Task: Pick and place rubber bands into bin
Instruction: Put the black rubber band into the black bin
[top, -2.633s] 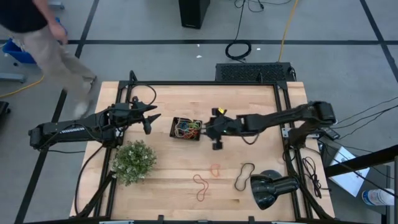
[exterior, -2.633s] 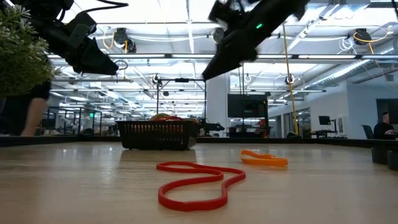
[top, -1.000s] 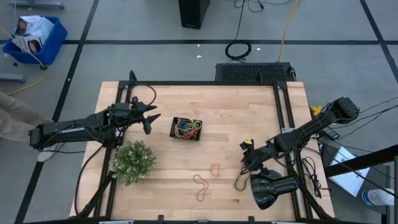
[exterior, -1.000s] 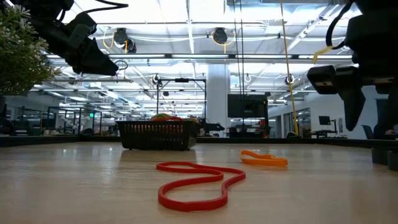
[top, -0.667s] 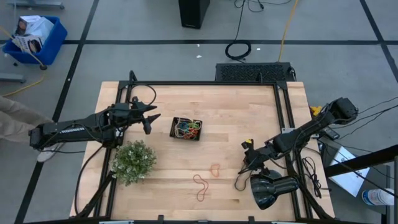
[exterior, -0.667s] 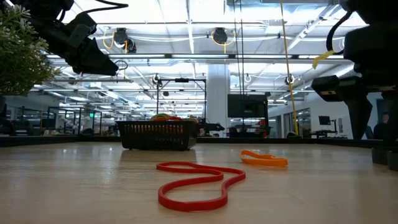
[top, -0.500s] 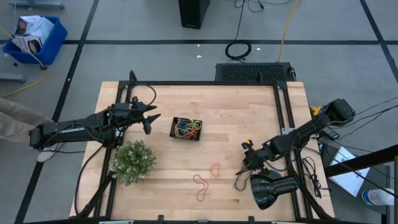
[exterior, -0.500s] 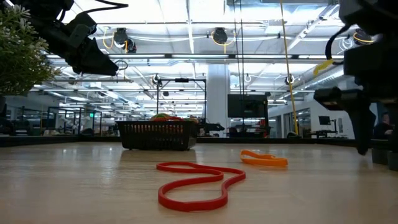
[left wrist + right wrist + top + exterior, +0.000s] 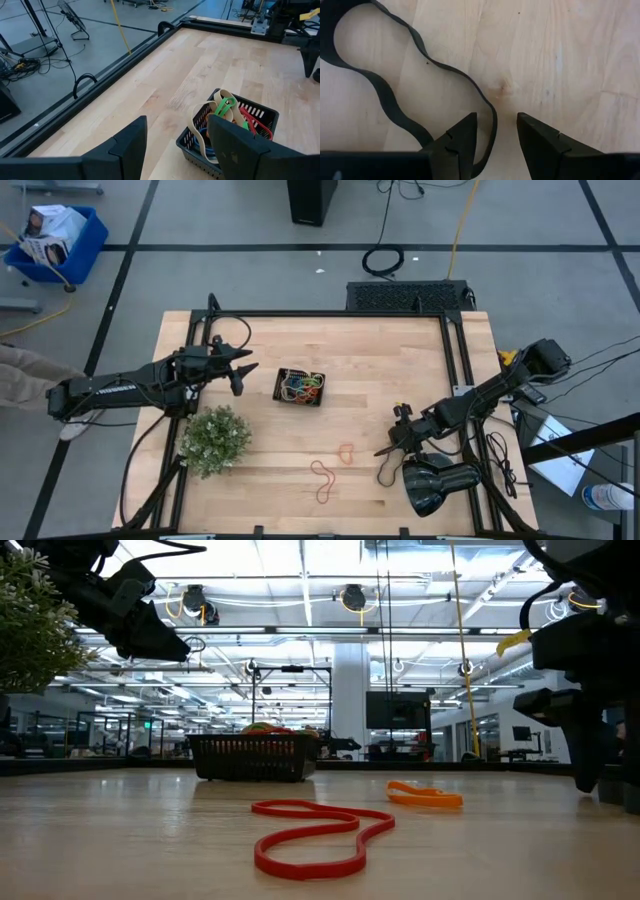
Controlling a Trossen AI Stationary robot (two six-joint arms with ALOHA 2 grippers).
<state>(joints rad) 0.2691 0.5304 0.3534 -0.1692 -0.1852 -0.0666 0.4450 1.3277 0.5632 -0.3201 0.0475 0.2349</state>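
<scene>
The right gripper (image 9: 496, 137) is low over the table (image 9: 400, 370), fingers spread either side of one end of the black band (image 9: 385, 95). A red band (image 9: 322, 478) and an orange band (image 9: 346, 452) lie nearby. The bin (image 9: 301, 387), mid-table, holds more bands. The left gripper (image 9: 243, 372) hangs beside the bin, fingers spread.

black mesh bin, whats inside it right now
The bin holds a tangle of rubber bands: tan, green, red and some blue show, a tan loop and a green one rising above the rim. Those underneath and the bin's floor are covered, so no count is possible.
</scene>
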